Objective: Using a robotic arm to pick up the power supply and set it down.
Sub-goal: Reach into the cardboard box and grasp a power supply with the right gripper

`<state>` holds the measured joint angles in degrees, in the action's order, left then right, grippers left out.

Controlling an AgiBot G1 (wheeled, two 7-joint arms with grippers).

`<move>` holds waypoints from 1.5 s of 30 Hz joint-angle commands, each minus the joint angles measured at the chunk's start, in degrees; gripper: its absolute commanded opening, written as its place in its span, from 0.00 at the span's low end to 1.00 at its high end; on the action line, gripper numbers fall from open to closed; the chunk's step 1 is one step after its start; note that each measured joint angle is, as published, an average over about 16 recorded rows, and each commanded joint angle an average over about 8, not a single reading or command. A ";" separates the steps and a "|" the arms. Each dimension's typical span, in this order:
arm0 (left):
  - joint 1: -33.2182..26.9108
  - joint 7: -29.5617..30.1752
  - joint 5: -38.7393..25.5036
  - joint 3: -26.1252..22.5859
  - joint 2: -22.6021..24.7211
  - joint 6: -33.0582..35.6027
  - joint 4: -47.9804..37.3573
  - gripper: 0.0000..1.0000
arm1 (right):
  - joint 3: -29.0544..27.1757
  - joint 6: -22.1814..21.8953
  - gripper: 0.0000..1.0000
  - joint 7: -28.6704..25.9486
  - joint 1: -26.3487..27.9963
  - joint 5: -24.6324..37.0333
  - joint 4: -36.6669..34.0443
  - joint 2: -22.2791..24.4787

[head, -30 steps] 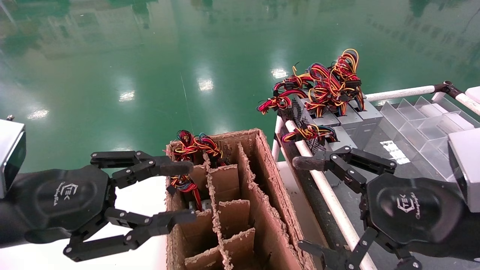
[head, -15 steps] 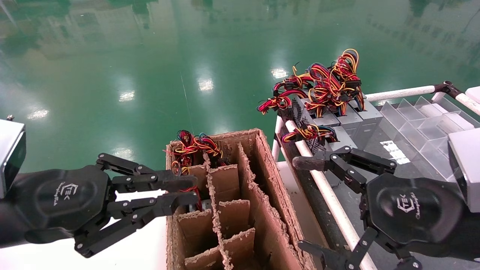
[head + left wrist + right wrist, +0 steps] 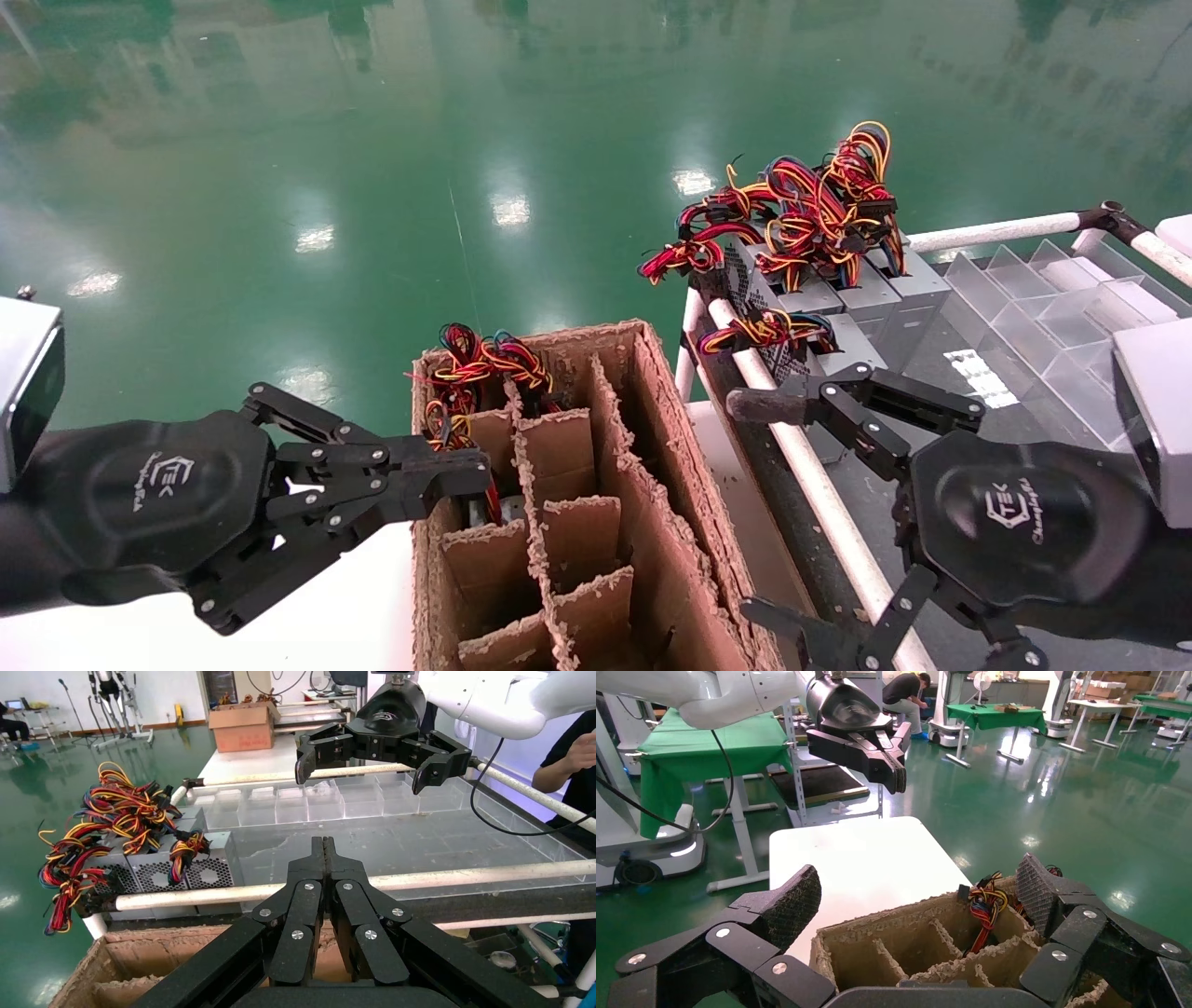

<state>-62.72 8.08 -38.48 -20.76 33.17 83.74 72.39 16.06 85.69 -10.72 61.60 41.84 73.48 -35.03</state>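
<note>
The power supply point(image 3: 503, 508) sits deep in a slot of the cardboard box point(image 3: 652, 522), wires up, just past the closed, empty left tool point(image 3: 466, 473) in the head view; the left wrist view shows the open right tool point(image 3: 372, 759) waiting above the table point(image 3: 422, 839).

We note a brown cardboard box point(image 3: 643, 485) on a white table. The grey power supplies point(image 3: 866, 289) carry red, yellow and black wires point(image 3: 801, 210). Both grippers show black.

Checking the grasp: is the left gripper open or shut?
Shut: the black multi-link left gripper shows fingers pressed together, nothing between them.
</note>
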 commanded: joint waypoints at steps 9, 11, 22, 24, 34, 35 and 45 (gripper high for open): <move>0.00 0.00 0.00 0.00 0.00 0.00 0.00 1.00 | 0.00 0.00 1.00 0.00 0.00 0.01 0.01 0.00; 0.00 0.00 0.00 0.00 0.00 0.00 0.00 1.00 | 0.03 -0.03 1.00 0.00 0.00 0.08 0.02 -0.02; -0.01 -0.01 0.00 -0.01 0.00 0.01 -0.01 1.00 | 3.57 -5.56 1.00 0.78 1.94 8.88 0.67 -4.36; -0.01 -0.01 0.00 -0.01 0.00 0.00 -0.01 1.00 | 4.53 -6.89 1.00 0.73 2.32 10.79 0.67 -5.73; 0.00 -0.01 0.00 0.00 -0.01 -0.01 -0.03 1.00 | 7.39 -8.50 1.00 0.74 3.46 14.94 0.74 -9.03; 0.00 -0.01 0.00 0.00 -0.01 -0.01 -0.03 1.00 | 7.29 -8.48 1.00 0.77 3.46 14.87 0.73 -8.92; 0.00 -0.02 0.00 -0.01 -0.01 -0.01 -0.04 1.00 | 10.24 -11.15 1.00 0.98 5.58 19.95 -2.97 -14.05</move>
<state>-62.72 8.06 -38.48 -20.77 33.16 83.73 72.35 26.74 75.03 -9.33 67.85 62.24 69.59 -49.74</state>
